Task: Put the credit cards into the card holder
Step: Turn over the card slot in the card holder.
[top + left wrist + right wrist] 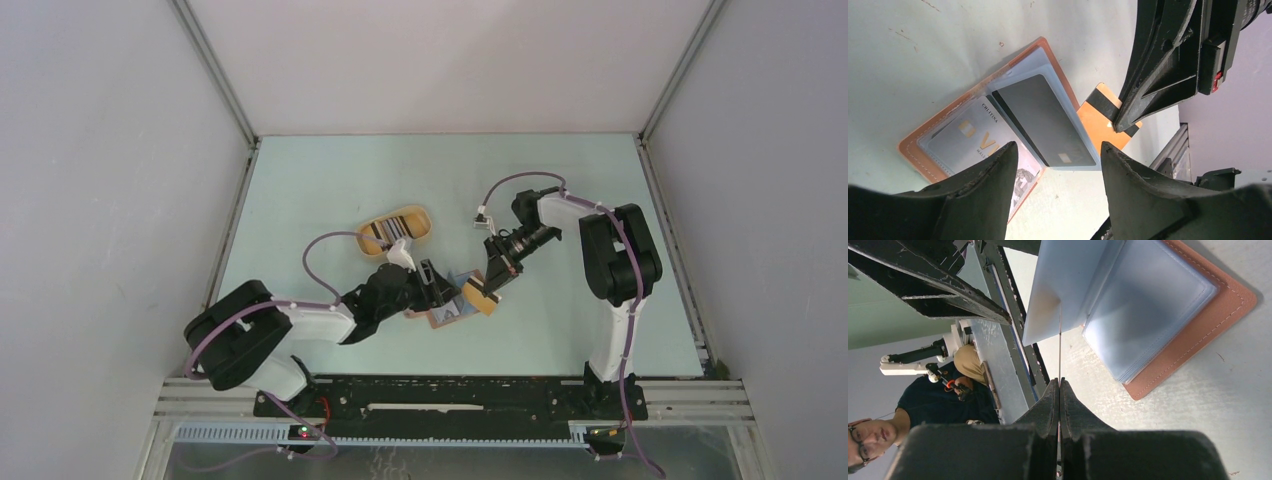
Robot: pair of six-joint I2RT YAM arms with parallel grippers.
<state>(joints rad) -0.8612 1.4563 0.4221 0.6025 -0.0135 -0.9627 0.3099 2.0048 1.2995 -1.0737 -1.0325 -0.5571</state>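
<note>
The card holder [447, 314] lies open on the table, reddish-brown with clear sleeves. In the left wrist view the card holder [915, 150] holds a grey card [965, 137] and a dark card [1043, 120] in its sleeves. My left gripper [437, 288] is open and empty just over the holder's left end, also in its own view [1058, 150]. My right gripper [492, 280] is shut on an orange card [1095, 120] with a black stripe, its far end at the holder's outer sleeve. In the right wrist view the card [1060, 340] is edge-on between the shut fingers [1050, 405].
An oval tan tray [415, 215] with more cards in it stands behind the left gripper. The metal rail along the table's near edge [450, 385] runs in front of the holder. A person shows beyond the rail in the right wrist view [878, 430].
</note>
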